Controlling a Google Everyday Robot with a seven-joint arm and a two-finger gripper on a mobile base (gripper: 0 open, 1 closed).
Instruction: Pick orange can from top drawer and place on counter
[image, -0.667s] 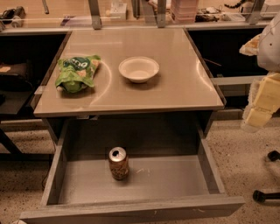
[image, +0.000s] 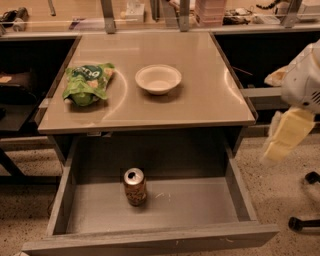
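Observation:
The orange can (image: 135, 187) stands upright on the flat grey bottom of the open top drawer (image: 200, 205), left of its middle, silver top up. The drawer is pulled out below the beige counter (image: 200, 95). My gripper (image: 283, 142), pale yellow under a white arm, hangs at the right edge of the view. It is beside the counter's right front corner, above the floor and well right of and above the can. It holds nothing that I can see.
A green snack bag (image: 87, 82) lies on the counter's left part and a white bowl (image: 158, 78) sits near its middle. Dark openings flank the counter. A black chair base (image: 305, 220) stands on the speckled floor at the lower right.
My gripper has moved a little down and to the left at the right edge. The can, drawer, bag and bowl have not moved.

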